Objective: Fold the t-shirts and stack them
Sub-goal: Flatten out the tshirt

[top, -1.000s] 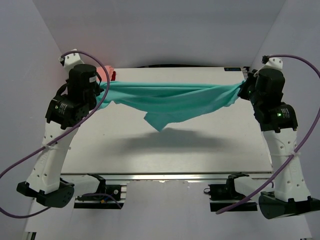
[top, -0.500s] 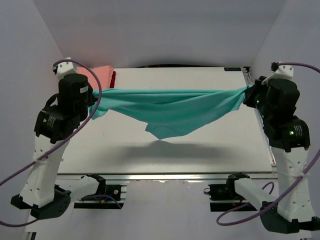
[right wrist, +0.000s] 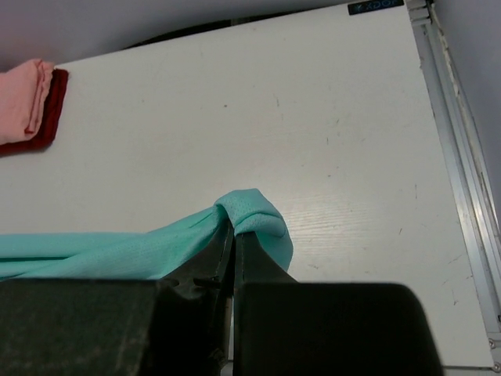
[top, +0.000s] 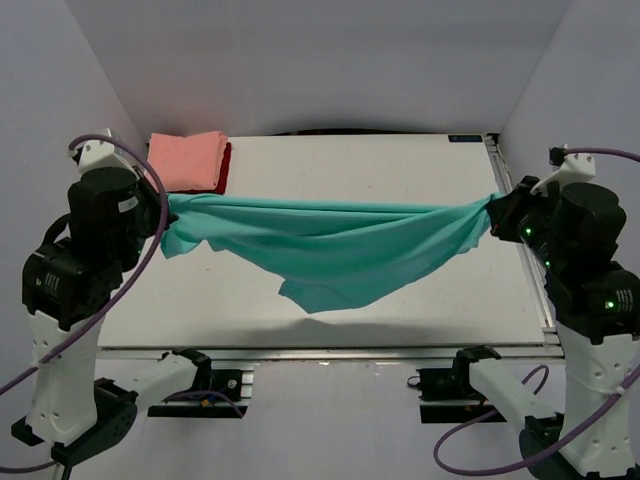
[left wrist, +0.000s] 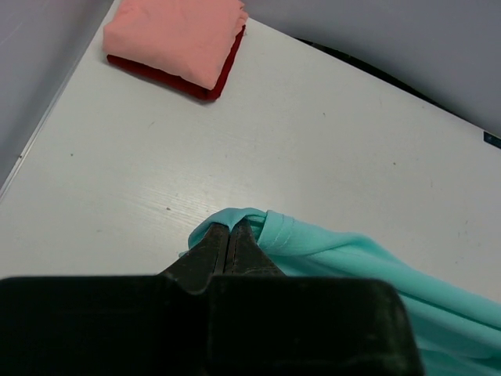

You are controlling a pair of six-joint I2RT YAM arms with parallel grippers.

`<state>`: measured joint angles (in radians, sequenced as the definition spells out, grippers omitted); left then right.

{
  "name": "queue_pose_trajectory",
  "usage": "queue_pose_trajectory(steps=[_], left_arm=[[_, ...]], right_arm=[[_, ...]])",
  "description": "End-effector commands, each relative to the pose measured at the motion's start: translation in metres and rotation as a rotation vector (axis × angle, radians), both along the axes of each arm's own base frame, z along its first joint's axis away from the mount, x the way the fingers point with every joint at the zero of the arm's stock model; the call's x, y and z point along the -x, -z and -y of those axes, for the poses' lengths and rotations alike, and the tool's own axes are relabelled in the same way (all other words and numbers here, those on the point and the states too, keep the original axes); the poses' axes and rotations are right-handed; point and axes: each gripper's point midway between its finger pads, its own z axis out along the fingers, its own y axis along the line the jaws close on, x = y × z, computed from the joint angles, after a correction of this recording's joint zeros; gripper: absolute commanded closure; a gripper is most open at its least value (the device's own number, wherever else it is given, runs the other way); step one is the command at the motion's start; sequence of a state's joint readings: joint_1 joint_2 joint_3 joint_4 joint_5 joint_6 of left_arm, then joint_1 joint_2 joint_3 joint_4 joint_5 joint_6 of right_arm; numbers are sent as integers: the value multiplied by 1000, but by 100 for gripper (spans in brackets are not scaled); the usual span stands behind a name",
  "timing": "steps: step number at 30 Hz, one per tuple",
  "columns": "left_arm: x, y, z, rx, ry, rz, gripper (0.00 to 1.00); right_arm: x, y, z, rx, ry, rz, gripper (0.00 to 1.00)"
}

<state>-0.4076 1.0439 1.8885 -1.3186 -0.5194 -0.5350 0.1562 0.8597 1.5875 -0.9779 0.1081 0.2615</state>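
teal shirt (top: 330, 245): unfolded teal-turquoise t-shirt, plain soft cotton, slung like a hammock between the two grippers above the table (top: 400, 165), spanning nearly the table's full width
teal shirt top edge: pulled into a fairly taut band with long lengthwise creases running from the table's left side to its right side
teal shirt lower part: sags in a loose belly, with the lowest point left of table centre, toward the table's near edge; a short flap droops at the left end
teal shirt contact: cannot tell whether the sagging part touches the table
left gripper (left wrist: 228, 229): jaws pinched together on a bunched corner of the teal shirt, with the stitched hem curling round the fingertips; sits at the table's left edge
right gripper (right wrist: 233, 229): jaws pinched together on the opposite end of the teal shirt, where the cloth folds over the fingertips in a small hump; sits by the table's right edge
salmon-pink shirt (top: 187, 160): folded into a neat rectangle at the table's far left corner, lying on the dark red one
dark red shirt (top: 225, 165): folded underneath the pink one, with only a thin strip showing along the stack's edges
stack vs teal shirt: apart, with bare table between them in the left wrist view
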Motion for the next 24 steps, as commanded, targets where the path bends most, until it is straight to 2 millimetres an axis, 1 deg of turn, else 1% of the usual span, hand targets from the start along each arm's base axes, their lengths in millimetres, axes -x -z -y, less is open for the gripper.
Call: queue_pose_trajectory(steps=[1, 2, 3, 4, 5, 6, 7, 8, 9, 10, 11, 12, 13, 14, 15, 16, 17, 18, 19, 20, 21, 22, 23, 24], left_arm=[[-10, 14, -1, -49, -15, -68, 100], [-24, 26, 4, -78, -16, -106, 100], [-34, 35, 6, -99, -22, -128, 100], [-53, 52, 12, -118, -22, -151, 100], [-75, 73, 22, -159, -8, -208, 100], [-96, 83, 29, -169, -7, -215, 100], [-111, 101, 34, -190, -1, -260, 100], [-144, 133, 44, -220, 6, -335, 100], [-163, 149, 49, -224, 13, -364, 100], [-182, 157, 52, -215, 26, -378, 100], [-209, 199, 57, -225, 33, -468, 100], [-228, 216, 55, -178, 47, -494, 97], [-251, 211, 58, -149, 55, -472, 89], [-271, 255, 48, -142, 33, -562, 73], [-278, 269, 45, -129, 34, -605, 66], [-286, 279, 47, -103, 51, -628, 58], [-298, 276, 44, -91, 41, -614, 49], [-303, 295, 37, -91, 25, -655, 37], [-306, 297, 36, -81, 24, -655, 32], [-311, 300, 31, -72, 13, -640, 29], [-312, 294, 30, -63, 14, -618, 26], [-311, 292, 30, -55, 16, -609, 25], [-311, 293, 26, -49, 9, -598, 25], [-309, 279, 26, -41, 12, -564, 23]], right_arm=[[-20, 31, -7, 5, -24, -112, 100], [-28, 40, -10, 4, -34, -140, 100], [-39, 55, -12, 7, -38, -172, 100], [-54, 71, -16, 8, -42, -214, 100], [-65, 81, -17, 7, -42, -237, 100], [-81, 91, -22, 3, -50, -240, 100], [-101, 113, -24, 6, -48, -298, 100], [-114, 124, -25, 11, -36, -322, 100], [-136, 150, -27, 22, -29, -393, 100], [-151, 158, -27, 21, -18, -404, 100], [-164, 167, -26, 27, 6, -420, 100], [-190, 185, -24, 39, 30, -439, 100], [-200, 195, -24, 33, 40, -460, 100], [-210, 205, -19, 35, 64, -481, 100], [-222, 235, -17, 44, 76, -548, 100], [-229, 237, -17, 38, 76, -573, 100], [-233, 248, -13, 29, 107, -606, 99], [-238, 272, -12, 34, 114, -661, 83], [-242, 276, -11, 31, 122, -672, 73], [-244, 282, -11, 26, 130, -678, 60], [-246, 290, -12, 23, 125, -685, 35], [-247, 292, -11, 21, 127, -684, 26], [-248, 294, -10, 26, 133, -681, 20], [-250, 294, -9, 32, 132, -676, 11]])
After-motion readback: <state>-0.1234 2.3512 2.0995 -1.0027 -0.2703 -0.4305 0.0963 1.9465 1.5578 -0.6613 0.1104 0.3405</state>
